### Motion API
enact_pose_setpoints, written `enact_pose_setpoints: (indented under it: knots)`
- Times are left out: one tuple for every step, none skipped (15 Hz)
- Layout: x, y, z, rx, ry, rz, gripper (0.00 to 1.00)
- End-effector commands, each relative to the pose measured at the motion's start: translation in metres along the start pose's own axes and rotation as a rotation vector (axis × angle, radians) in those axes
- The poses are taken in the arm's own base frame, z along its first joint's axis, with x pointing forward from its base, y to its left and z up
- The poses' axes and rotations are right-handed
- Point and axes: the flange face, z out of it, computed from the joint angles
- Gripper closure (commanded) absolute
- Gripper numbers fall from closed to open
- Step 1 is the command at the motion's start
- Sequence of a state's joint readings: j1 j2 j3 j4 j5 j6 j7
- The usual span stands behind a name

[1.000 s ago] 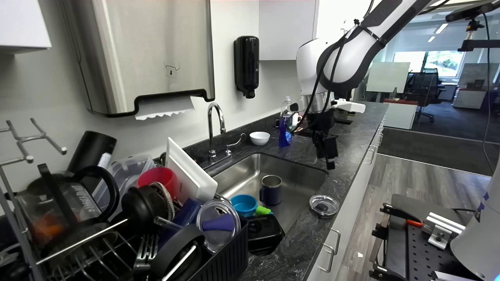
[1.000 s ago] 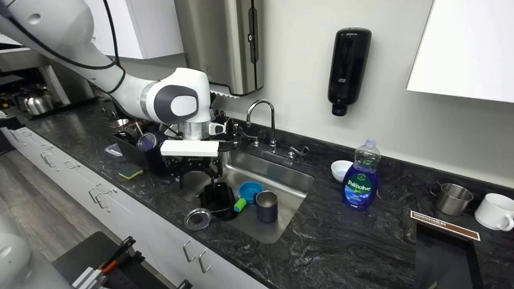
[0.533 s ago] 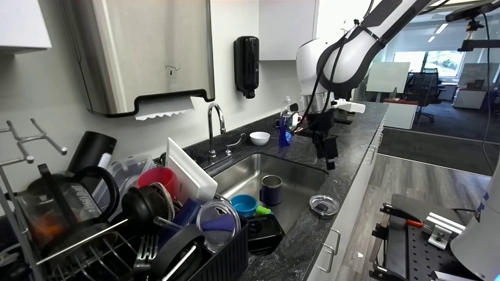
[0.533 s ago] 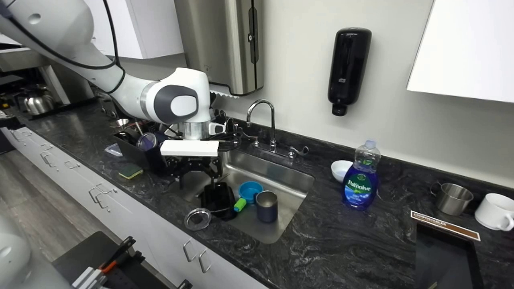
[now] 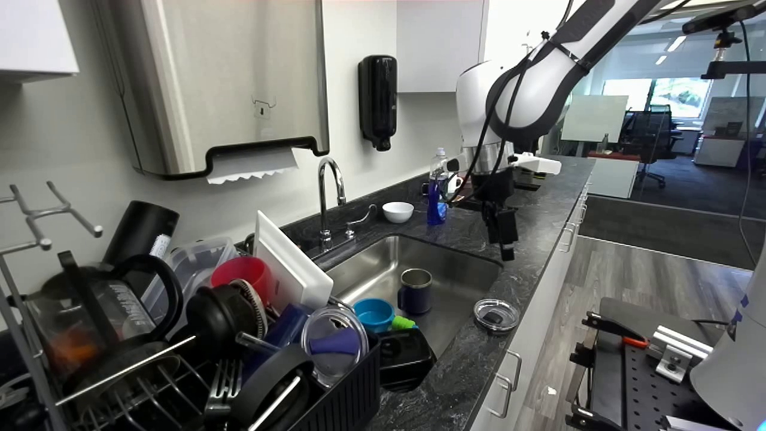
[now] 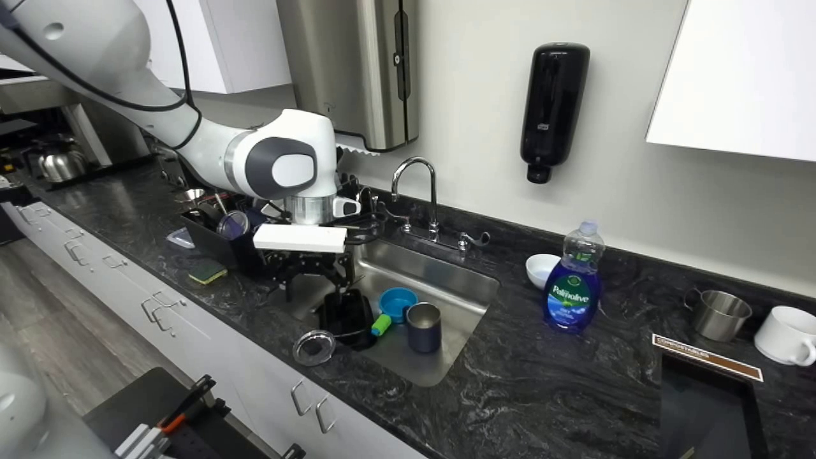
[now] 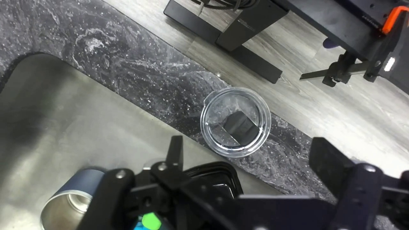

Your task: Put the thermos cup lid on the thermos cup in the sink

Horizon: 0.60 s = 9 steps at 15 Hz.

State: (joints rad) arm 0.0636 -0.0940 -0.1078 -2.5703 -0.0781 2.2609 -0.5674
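Your hand (image 7: 247, 148) hangs above the front part of the stainless-steel sink (image 6: 440, 280), its fingers (image 7: 175, 150) spread wide apart. The clear, black-tabbed thermos cup lid (image 7: 236, 123) lies flat on the dark marbled countertop (image 6: 529, 395), just outside the sink's front rim, the side opposite the chrome faucet (image 5: 324, 206). It is apart from your hand; in the wrist view you look down on its round shape. The navy thermos cup (image 5: 417, 299) stands upright on the sink's floor, its mouth uncovered and its steel inside showing. In both exterior views the sink also holds a bright blue bowl (image 6: 396, 306) just beside the cup, a small green piece (image 6: 381, 325) too unclear to name, and a black plastic container (image 5: 407, 362) at the sink's front, toward one end. Past that same end of the sink, you have a packed black utensil caddy (image 5: 352, 386) and a green and yellow sponge (image 6: 208, 273). Past the sink's opposite end stand a white bowl (image 6: 540, 273) and a Palmolive dish soap bottle (image 6: 572, 296) with blue liquid; farther from the sink on that side are a steel cup (image 6: 719, 317) and a white mug (image 6: 785, 335).
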Motion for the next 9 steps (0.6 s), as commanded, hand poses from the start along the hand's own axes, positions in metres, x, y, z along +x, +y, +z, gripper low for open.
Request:
enact_pose_setpoints:
  knots:
    - [-0.004, -0.002, 0.007, 0.002, 0.013, 0.049, 0.0]
    - [-0.004, -0.002, 0.009, -0.009, 0.024, 0.028, 0.0]
    - [-0.003, -0.002, 0.01, -0.02, 0.035, -0.006, 0.0]
    - [0.0, -0.001, 0.013, -0.024, 0.044, -0.045, 0.0]
    - [0.002, 0.001, 0.015, -0.029, 0.056, -0.072, 0.0]
    - [0.004, 0.002, 0.018, -0.039, 0.066, -0.107, 0.0]
    - [0.006, 0.004, 0.02, -0.044, 0.078, -0.145, 0.0]
    - [0.008, 0.005, 0.023, -0.052, 0.087, -0.18, 0.0]
    - [0.011, 0.007, 0.026, -0.052, 0.094, -0.213, 0.0]
